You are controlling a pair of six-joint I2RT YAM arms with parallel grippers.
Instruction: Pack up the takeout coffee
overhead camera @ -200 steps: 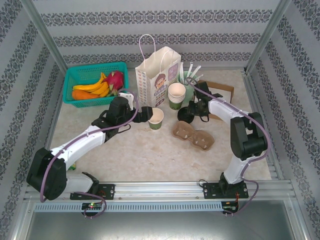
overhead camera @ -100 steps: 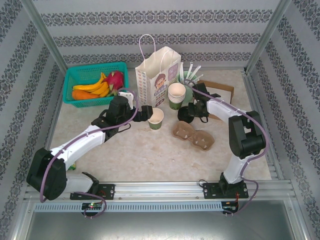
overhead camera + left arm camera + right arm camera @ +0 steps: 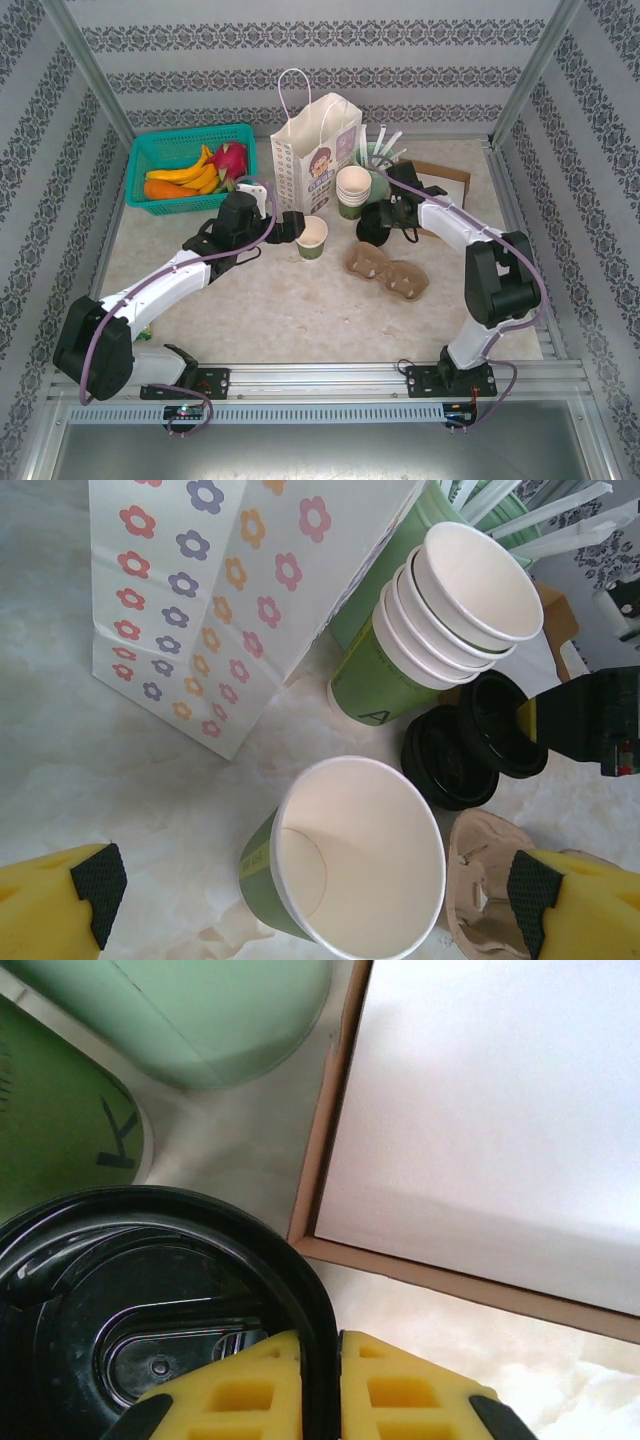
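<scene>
A: Where's the takeout coffee cup [image 3: 312, 238]?

B: Near the ctr of the table [image 3: 300, 310]. It stands upright and open-topped, green outside, white inside, just in front of a white paper bag [image 3: 315, 150] w/ a flower print on its side.

A: And the left fingers [image 3: 60, 910]?

B: Spread wide, one on each side of the cup, neither touching it.

A: The right fingers [image 3: 400, 1390]?

B: Pressed together on the rim of a black lid [image 3: 150, 1290], pinching it. In the left wrist view that lid overlaps a 2nd black lid [image 3: 440, 775] lying on the table, just right of the cup.

A: What else is nearby?

B: A stack of cream cups [image 3: 353, 188] nested in a green one stands btw the bag and the lids. Behind it is a pale green tumbler [image 3: 372, 160] w/ wrapped straws. Right of that is a brown-edged box [image 3: 445, 180], white inside. A pulp cup carrier [image 3: 385, 265] lies in front of the lids. At far left is a teal basket [image 3: 190, 165] of fruit, incl. bananas, well apart from the cup.
</scene>
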